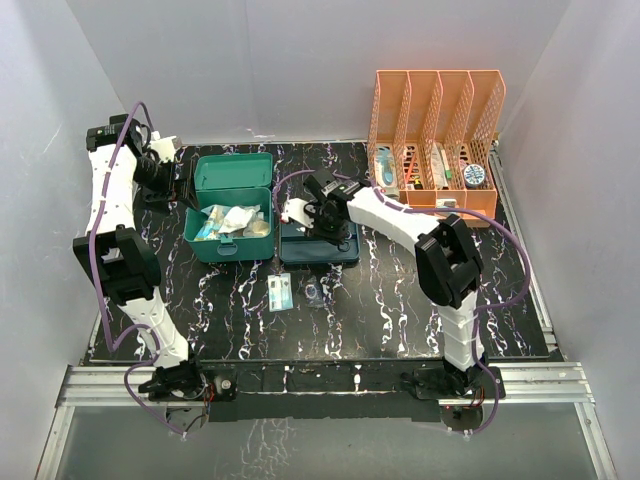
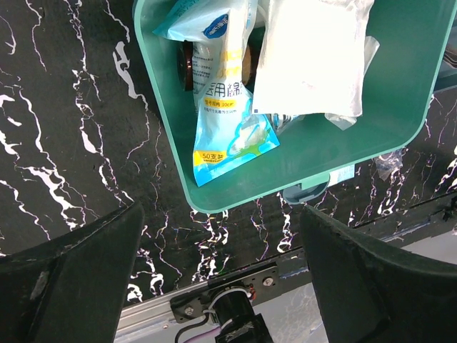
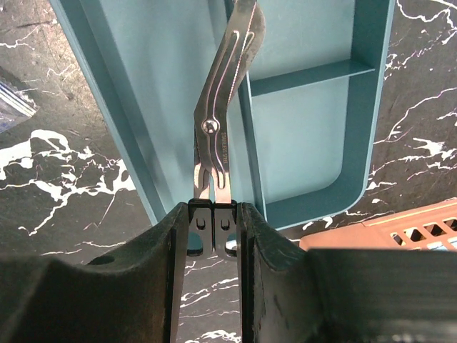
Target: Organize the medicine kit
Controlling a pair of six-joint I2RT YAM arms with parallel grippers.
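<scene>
The teal-green medicine kit (image 1: 233, 170) stands open at the back left, lid raised, holding a blue-and-white packet (image 2: 228, 114), a white pouch (image 2: 310, 57) and a brown bottle (image 2: 187, 64). Its front rim (image 2: 285, 186) shows in the left wrist view. My left gripper (image 1: 165, 180) is open and empty beside the kit's left side; in its wrist view it (image 2: 221, 271) hangs over bare table. My right gripper (image 1: 310, 215) is shut on steel scissors (image 3: 218, 121). The blades point into the dark blue-grey compartment tray (image 3: 314, 107).
An orange mesh file rack (image 1: 435, 130) with several items stands at the back right. The compartment tray (image 1: 340, 252) lies just right of the kit. Two small packets (image 1: 281, 292) (image 1: 316, 293) lie on the table in front of the tray.
</scene>
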